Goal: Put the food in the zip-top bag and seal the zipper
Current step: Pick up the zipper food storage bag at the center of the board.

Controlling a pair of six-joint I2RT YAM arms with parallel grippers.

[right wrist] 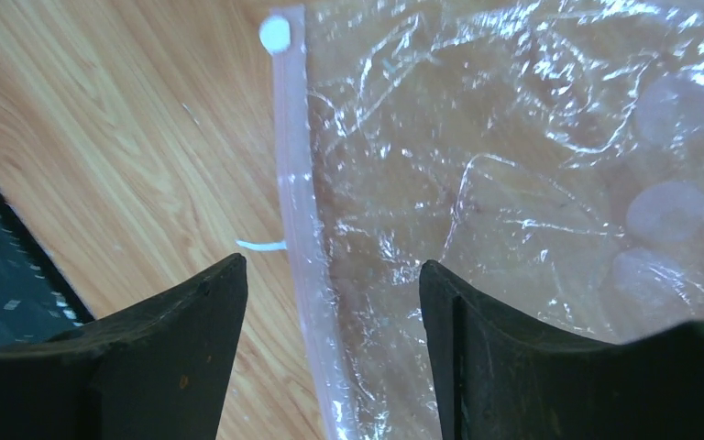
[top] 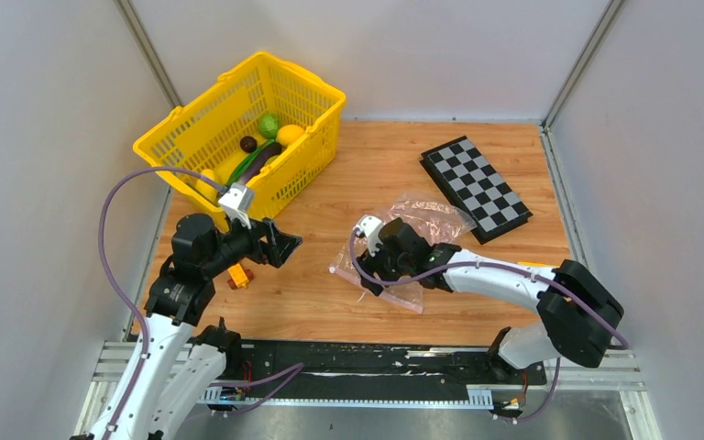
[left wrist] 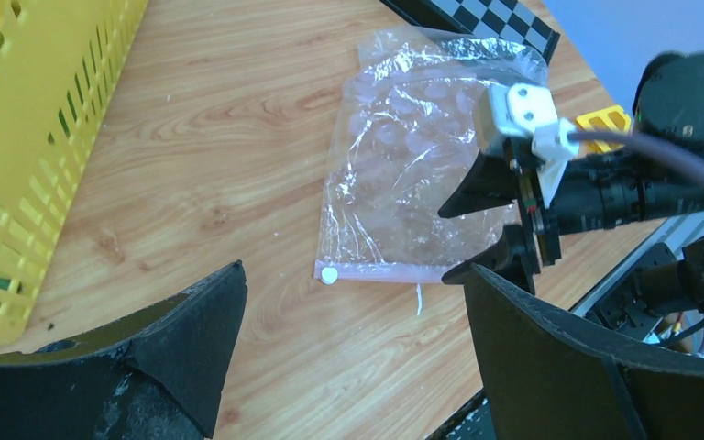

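I have the right gripper (right wrist: 330,275) low over the near edge of the zip-top bag (left wrist: 403,156). Its jaws are parted fairly wide and have nothing pinched. One finger is on the wood side and the other over the clear film, so the zipper (right wrist: 295,229) runs up between them. I judge that straddle is there to let me nip the strip and lift one lip to make a mouth. From these views I can't tell whether the strip is pressed shut or already parted, nor whether a fingertip touches the plastic. The bag lies flat and crinkled on the table (top: 376,165), mid-board, with its far corner near the chequerboard (top: 477,188) and a small white tab (right wrist: 275,35) at the strip's end. The food (top: 289,136) all sits in the yellow basket (top: 192,137) at the far left, a purple eggplant (top: 258,166) and a green ball (top: 269,125) among it, and none is in the bag. The left gripper (top: 286,246) hangs just in front of the basket's near wall, spread about as wide as it goes and empty. It faces across towards the bag, which I take as waiting its turn. An orange toy car (top: 238,275) lies beneath that arm; it isn't food, so I leave it be.
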